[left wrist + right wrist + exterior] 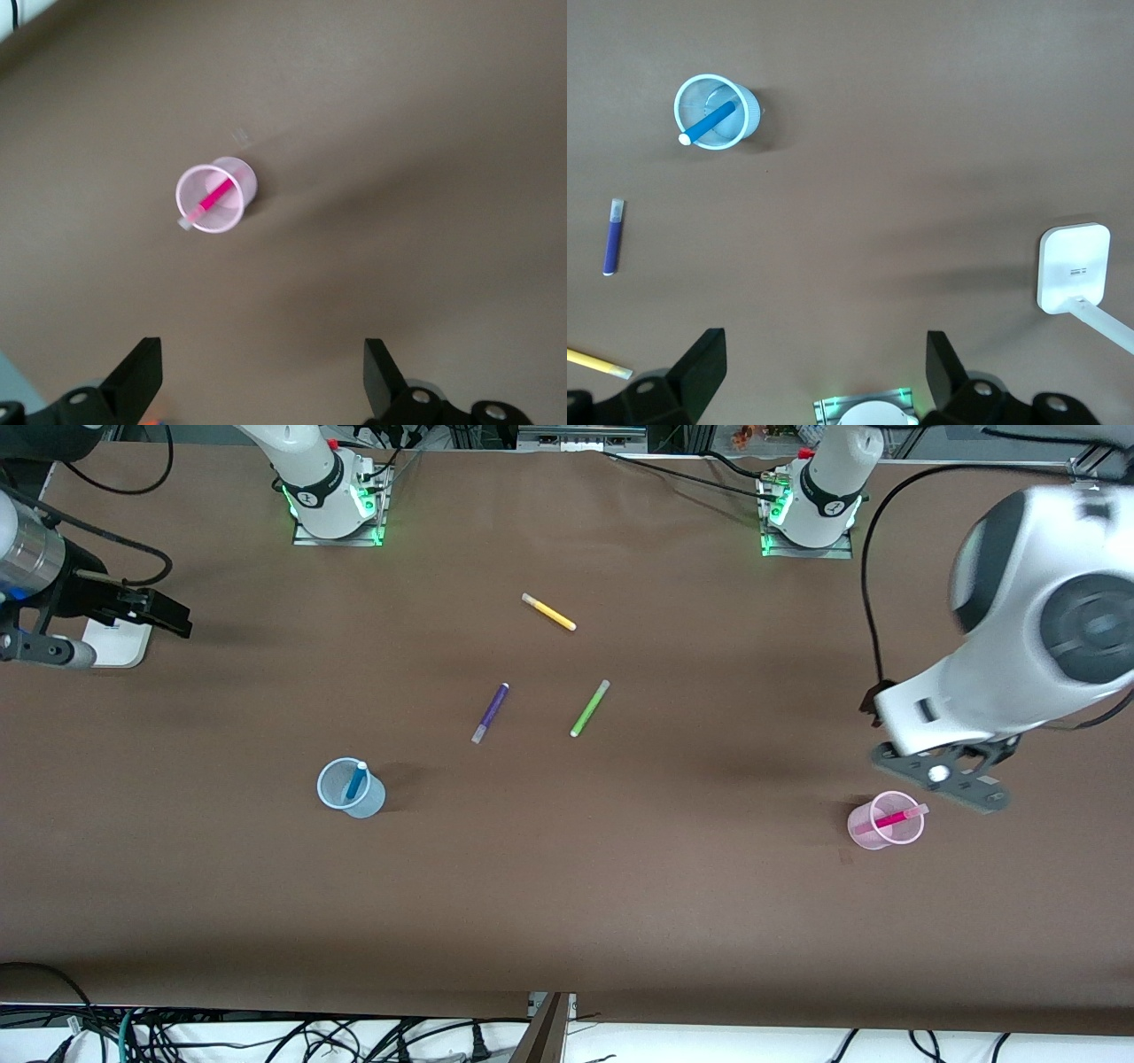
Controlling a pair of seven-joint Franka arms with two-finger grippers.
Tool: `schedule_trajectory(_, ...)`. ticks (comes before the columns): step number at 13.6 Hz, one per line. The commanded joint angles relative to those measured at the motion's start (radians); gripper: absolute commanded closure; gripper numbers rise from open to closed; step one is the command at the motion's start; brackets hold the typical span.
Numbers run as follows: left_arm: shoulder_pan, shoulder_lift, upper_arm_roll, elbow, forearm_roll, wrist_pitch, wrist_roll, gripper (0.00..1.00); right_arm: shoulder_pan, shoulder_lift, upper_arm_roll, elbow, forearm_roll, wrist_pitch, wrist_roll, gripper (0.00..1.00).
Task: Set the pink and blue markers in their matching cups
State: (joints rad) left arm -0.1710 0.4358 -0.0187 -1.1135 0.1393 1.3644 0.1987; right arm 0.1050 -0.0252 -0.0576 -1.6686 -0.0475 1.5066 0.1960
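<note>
The pale blue cup [350,786] stands toward the right arm's end of the table with the blue marker [356,779] leaning inside it. They also show in the right wrist view, cup [744,113] and marker [709,122]. The pale pink cup [884,820] stands toward the left arm's end with the pink marker [895,817] inside; both show in the left wrist view, cup [246,181] and marker [211,199]. My left gripper [261,381] [943,773] is open and empty, up in the air beside the pink cup. My right gripper [826,376] is open and empty, raised at its own end of the table [164,611].
A yellow marker [548,612], a dark purple marker [490,712] and a lime green marker [589,708] lie loose mid-table, farther from the front camera than the cups. A white block [120,642] sits under my right gripper. The arm bases [332,500] [811,509] stand along the table's back edge.
</note>
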Motion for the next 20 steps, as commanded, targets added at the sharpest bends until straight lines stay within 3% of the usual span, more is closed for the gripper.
schedule_trajectory(1, 0.085, -0.179, -0.006, -0.243, -0.125, 0.079, -0.163, 0.00, -0.066, -0.050, 0.021, -0.044, 0.047, 0.037, -0.023, 0.01)
schedule_trajectory(2, 0.088, -0.237, -0.006, -0.323, -0.128, 0.128, -0.223, 0.00, -0.096, -0.050, 0.028, -0.037, 0.096, 0.043, -0.027, 0.01)
schedule_trajectory(4, 0.091, -0.340, -0.006, -0.423, -0.124, 0.206, -0.268, 0.00, -0.107, -0.050, 0.028, -0.034, 0.106, 0.038, -0.032, 0.01)
schedule_trajectory(6, 0.129, -0.350, -0.006, -0.477, -0.135, 0.241, -0.268, 0.00, -0.104, -0.050, 0.028, -0.010, 0.103, 0.020, -0.030, 0.01)
schedule_trajectory(8, 0.146, -0.403, -0.007, -0.601, -0.138, 0.403, -0.259, 0.00, -0.107, -0.045, 0.030, 0.015, 0.106, -0.017, -0.033, 0.01)
schedule_trajectory(10, 0.145, -0.460, -0.010, -0.672, -0.132, 0.424, -0.272, 0.00, -0.107, -0.045, 0.032, 0.024, 0.104, -0.019, -0.032, 0.01)
schedule_trajectory(20, 0.131, -0.450, -0.024, -0.618, -0.121, 0.334, -0.294, 0.00, -0.104, -0.042, 0.045, 0.029, 0.103, -0.017, -0.029, 0.01)
